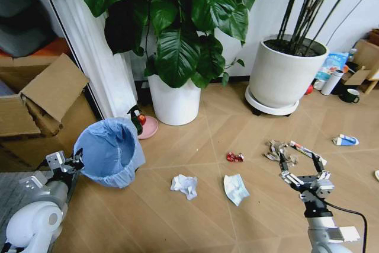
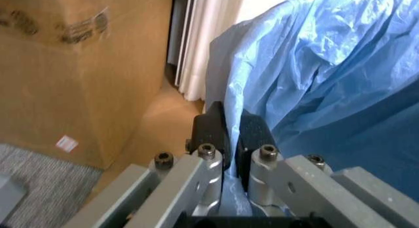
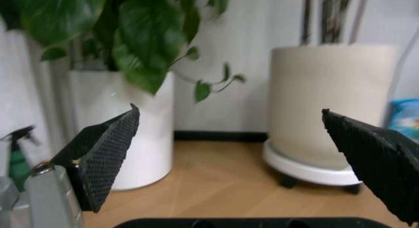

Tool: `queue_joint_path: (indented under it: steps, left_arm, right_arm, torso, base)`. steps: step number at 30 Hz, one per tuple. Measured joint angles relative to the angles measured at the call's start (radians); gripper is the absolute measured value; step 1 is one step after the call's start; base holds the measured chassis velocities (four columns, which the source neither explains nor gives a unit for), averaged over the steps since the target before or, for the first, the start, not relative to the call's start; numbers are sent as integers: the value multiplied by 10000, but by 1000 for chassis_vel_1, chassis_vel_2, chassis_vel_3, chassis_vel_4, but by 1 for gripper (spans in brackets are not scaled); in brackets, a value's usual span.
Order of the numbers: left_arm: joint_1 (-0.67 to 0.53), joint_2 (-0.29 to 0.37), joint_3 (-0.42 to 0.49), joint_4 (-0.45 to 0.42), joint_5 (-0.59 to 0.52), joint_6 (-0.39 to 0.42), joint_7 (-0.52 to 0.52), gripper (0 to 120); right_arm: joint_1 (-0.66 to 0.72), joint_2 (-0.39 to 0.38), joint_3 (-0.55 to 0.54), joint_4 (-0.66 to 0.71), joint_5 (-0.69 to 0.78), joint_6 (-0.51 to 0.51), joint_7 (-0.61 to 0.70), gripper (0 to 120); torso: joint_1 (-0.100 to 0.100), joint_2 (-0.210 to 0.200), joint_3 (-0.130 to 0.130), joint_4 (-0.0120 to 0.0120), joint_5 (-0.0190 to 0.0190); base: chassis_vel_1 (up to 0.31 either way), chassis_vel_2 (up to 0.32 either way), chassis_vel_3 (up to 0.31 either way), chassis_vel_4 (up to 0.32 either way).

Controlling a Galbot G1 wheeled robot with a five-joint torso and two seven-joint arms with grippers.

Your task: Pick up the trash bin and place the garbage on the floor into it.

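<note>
while the left pincer (image 2: 230,135) clamps the trash bin (image 1: 109,152) rim, the right pincer (image 1: 304,171) gapes apart

Blue-bagged trash bin (image 1: 110,152) tilted, garbage (image 1: 184,185) on floor (image 1: 195,223)

The left gripper (image 1: 76,159) sits right at the rim of the trash bin (image 1: 110,151), looks like it's pinching the blue bag edge, though that's hard to make out from here. The right gripper (image 1: 305,177) hangs over the floor (image 1: 195,217) with its fingers spread apart. Litter lying around: crumpled white paper (image 1: 185,185), a pale blue mask (image 1: 236,188), a small red wrapper (image 1: 234,157), grey-brown wrappers (image 1: 278,149) and a blue-white carton (image 1: 344,140).
</note>
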Motion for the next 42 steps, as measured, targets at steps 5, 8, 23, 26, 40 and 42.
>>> queue_joint_path:
  steps: [5,8,23,26,40,42]
  left_arm:
    - [167,142,-9,-61,-42,0,34,0]
    - [312,199,-48,-142,-46,0,54,0]
    - [566,171,-70,-217,244,-12,67,0]
    - [546,142,-68,-213,282,-11,50,0]
    - [476,428,-147,-56,145,29,3,0]
    - [458,410,-146,-14,141,30,2,0]
  right_arm:
    - [322,-942,-1397,-476,1045,-460,-297,100]
    - [593,-1684,-2260,-756,1527,-980,-381,100]
    - [3377,-4560,-7219,-2452,4359,-2438,-113,100]
    - [4150,-4642,-7963,-2771,4655,-2554,29,100]
    - [7196,-3605,-11152,-4976,5395,-3332,396,100]
    - [7512,-3337,-11459,-5402,5446,-3462,407,100]
  torso:
    - [-1,0,-2,-3,-2]
    - [-2,1,-3,-1,-5]
    - [-2,0,-1,-3,-6]
    - [-2,0,-1,-2,-6]
    - [-1,0,0,-1,-4]
    - [-1,0,-1,0,-7]
  base:
    - [-40,5,28,-1]
    - [0,0,0,0]
    - [0,0,0,0]
    - [0,0,0,0]
    - [0,0,0,0]
    - [0,0,0,0]
